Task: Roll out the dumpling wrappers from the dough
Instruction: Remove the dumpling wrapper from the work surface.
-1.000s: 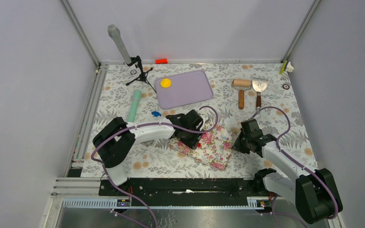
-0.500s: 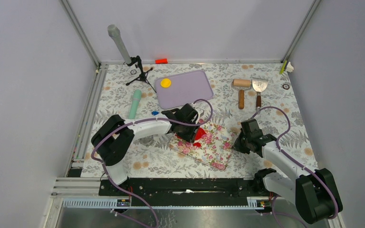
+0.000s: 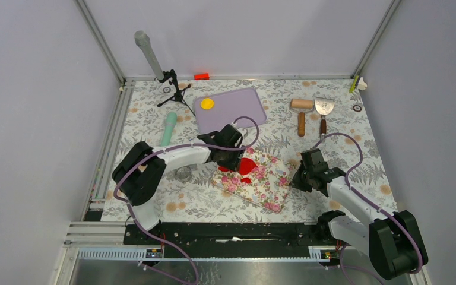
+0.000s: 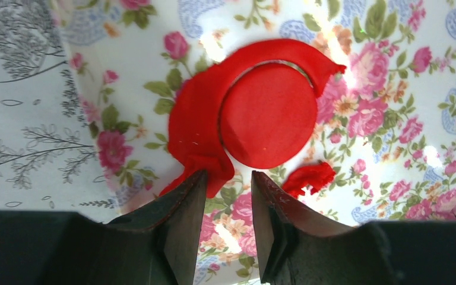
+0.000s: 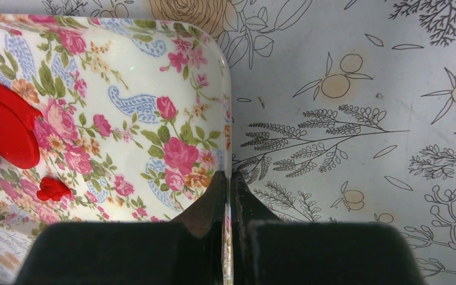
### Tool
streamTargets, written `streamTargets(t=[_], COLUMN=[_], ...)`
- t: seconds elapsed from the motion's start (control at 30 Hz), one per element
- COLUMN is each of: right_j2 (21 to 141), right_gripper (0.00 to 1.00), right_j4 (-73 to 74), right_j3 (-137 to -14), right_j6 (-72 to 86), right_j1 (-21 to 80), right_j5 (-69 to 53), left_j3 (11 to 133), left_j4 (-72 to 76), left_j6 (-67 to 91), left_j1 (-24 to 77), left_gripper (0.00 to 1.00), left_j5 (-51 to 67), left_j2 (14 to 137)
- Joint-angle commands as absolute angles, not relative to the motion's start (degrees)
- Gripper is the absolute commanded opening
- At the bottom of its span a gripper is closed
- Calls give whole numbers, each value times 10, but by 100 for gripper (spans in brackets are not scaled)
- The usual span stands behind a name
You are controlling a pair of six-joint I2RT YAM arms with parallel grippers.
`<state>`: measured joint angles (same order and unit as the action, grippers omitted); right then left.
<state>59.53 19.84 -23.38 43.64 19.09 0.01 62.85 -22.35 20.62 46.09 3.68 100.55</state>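
Dough [image 4: 191,127] lies as a ragged crescent hugging a round red wrapper [image 4: 268,116] on the board [image 5: 154,71]. We see the left gripper [image 4: 224,178] narrowly parted at its tail, the right gripper [image 5: 230,177] pinching the board's edge. A yellow wrapper [image 3: 207,104] sits on the purple mat [image 3: 240,110].

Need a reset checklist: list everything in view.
floral board: 1, pink-flowered, table centre
purple mat: 1, lilac, far centre
red wrapper: 1, red, on the floral board
yellow wrapper: 1, yellow, on the purple mat
dough trim: 1, red, curving round the red wrapper
dough scrap: 1, red, beside the trim
microphone: 1, mint green, left of mat
wooden roller: 1, tan, far right
scraper: 1, metal, beside the wooden roller
block: 1, red-orange, far edge
microphone: 1, grey, far left
left gripper: 1, black, open, at the dough trim
right gripper: 1, black, shut on the floral board's edge
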Motion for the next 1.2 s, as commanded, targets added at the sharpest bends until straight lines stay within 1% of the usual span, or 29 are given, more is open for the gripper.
streamTargets(t=[0.0,0.3,0.47,0.6,0.67,0.7,0.77,0.87,1.17], right_j2=[594,591,591,590,588,588,588,589,588], right_gripper=[0,0,0,0,0,0,0,0,0], right_j4=[209,209,209,209,208,208,209,209,208], right_j3=[-245,-245,-244,-245,-244,-245,-244,-245,-245], right_j6=[425,425,425,424,423,424,424,423,420], right_j1=[188,187,188,187,187,188,187,187,187], right_j5=[14,12,12,12,12,11,11,11,11], left_j3=[639,616,593,572,559,555,548,547,573], left_j4=[-204,-204,-197,-169,-157,-155,-151,-146,-149], left_j6=[210,218,228,234,245,250,258,265,259], left_j1=[441,437,440,446,447,447,447,447,443], left_gripper=[40,42,42,37,28,26,25,24,23], left_j5=[3,-3,64,152,170,169,155,124,95], left_j2=[980,911,895,911,923,931,937,946,1002])
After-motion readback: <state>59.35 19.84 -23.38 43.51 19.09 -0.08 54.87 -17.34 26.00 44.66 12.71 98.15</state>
